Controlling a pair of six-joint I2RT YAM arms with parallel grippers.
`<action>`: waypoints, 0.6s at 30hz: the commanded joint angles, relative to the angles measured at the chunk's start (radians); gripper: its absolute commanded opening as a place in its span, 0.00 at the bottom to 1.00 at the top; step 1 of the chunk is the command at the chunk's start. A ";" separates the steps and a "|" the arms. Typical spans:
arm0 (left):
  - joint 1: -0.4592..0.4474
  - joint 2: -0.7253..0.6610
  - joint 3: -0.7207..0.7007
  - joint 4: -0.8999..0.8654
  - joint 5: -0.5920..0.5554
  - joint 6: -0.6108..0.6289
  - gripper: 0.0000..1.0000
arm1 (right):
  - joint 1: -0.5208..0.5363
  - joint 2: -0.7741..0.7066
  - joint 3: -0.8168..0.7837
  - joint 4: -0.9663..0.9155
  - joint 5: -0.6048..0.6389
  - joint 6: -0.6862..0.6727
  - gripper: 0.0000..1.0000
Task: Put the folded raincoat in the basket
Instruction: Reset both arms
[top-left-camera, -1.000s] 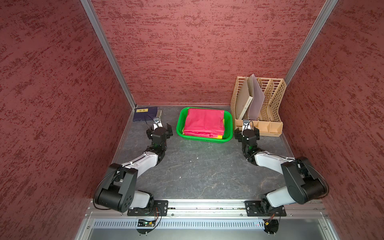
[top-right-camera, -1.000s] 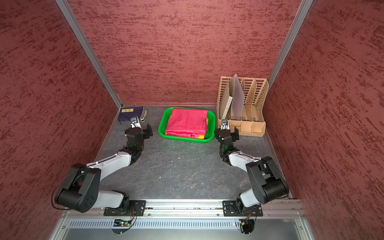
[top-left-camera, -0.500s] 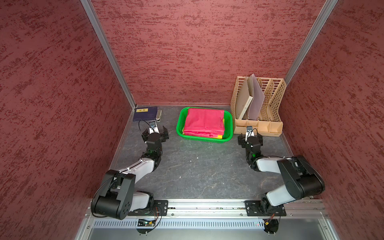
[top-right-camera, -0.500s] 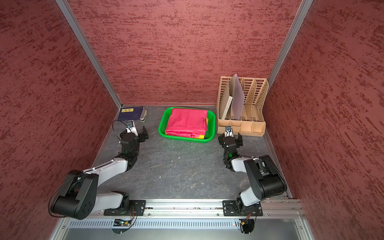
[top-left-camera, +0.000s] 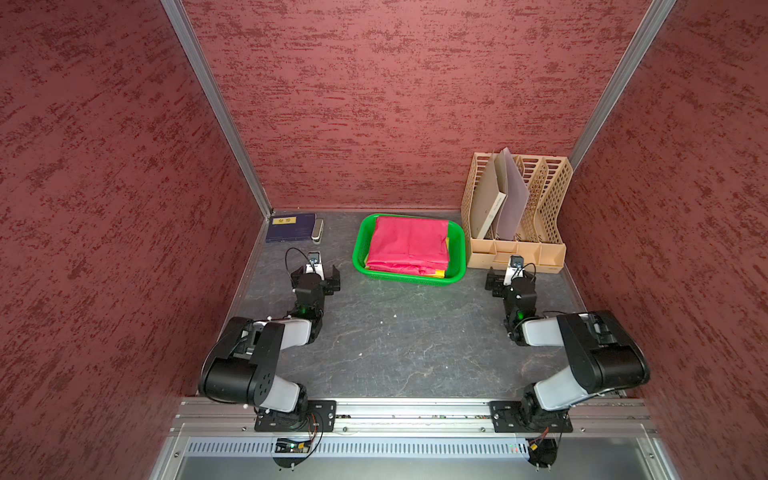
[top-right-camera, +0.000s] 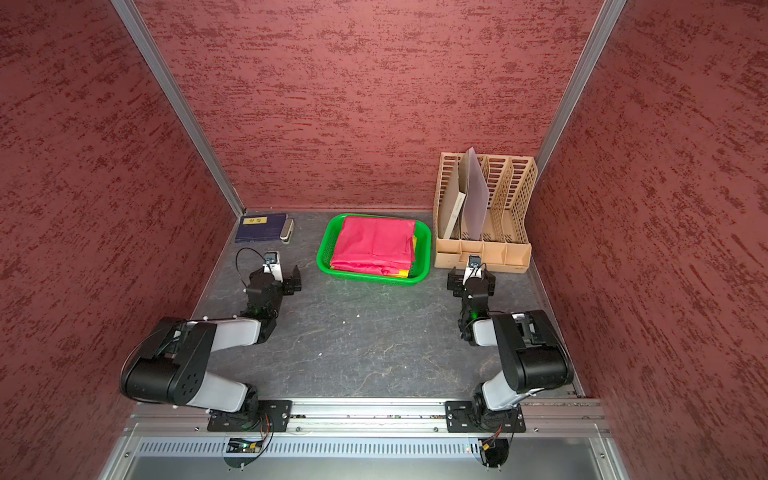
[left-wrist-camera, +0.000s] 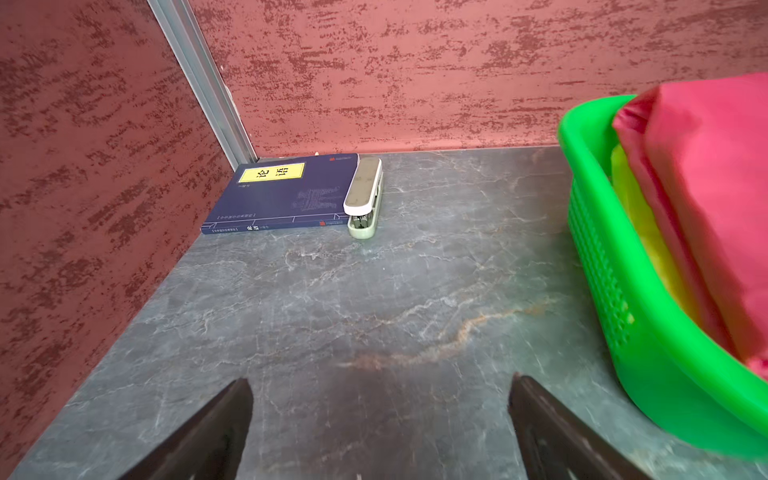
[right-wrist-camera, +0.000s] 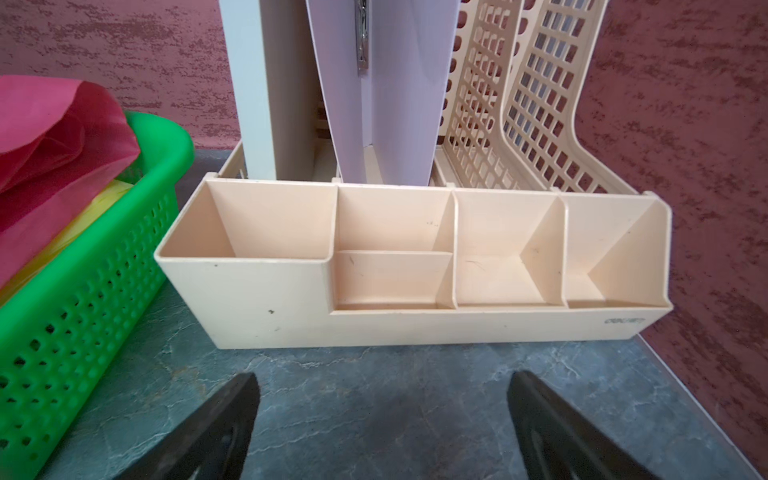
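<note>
2 sets of jaws spread wide, empty, low over bare tabletop (top-left-camera: 395, 345). Left jaws just beside green basket (top-left-camera: 409, 280); right jaws face beige file rack (top-left-camera: 515, 253). Basket sits between arms, forward and inward of each, both about equally near. Folded raincoat (top-left-camera: 409, 243) lies inside basket: flat, pink-red, smooth top above rim, yellow layer peeking at near edge. Long axis unclear, fold near square. Judgement: placement looks done, no grasp needed.
</note>
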 joint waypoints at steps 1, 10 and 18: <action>0.072 0.005 0.019 0.026 0.061 -0.062 1.00 | -0.008 -0.003 0.007 0.030 -0.036 0.022 0.98; 0.139 0.056 -0.041 0.160 0.220 -0.086 1.00 | -0.009 0.005 0.005 0.051 -0.032 0.017 0.98; 0.139 0.052 -0.035 0.148 0.221 -0.087 1.00 | -0.008 0.004 0.005 0.048 -0.032 0.018 0.98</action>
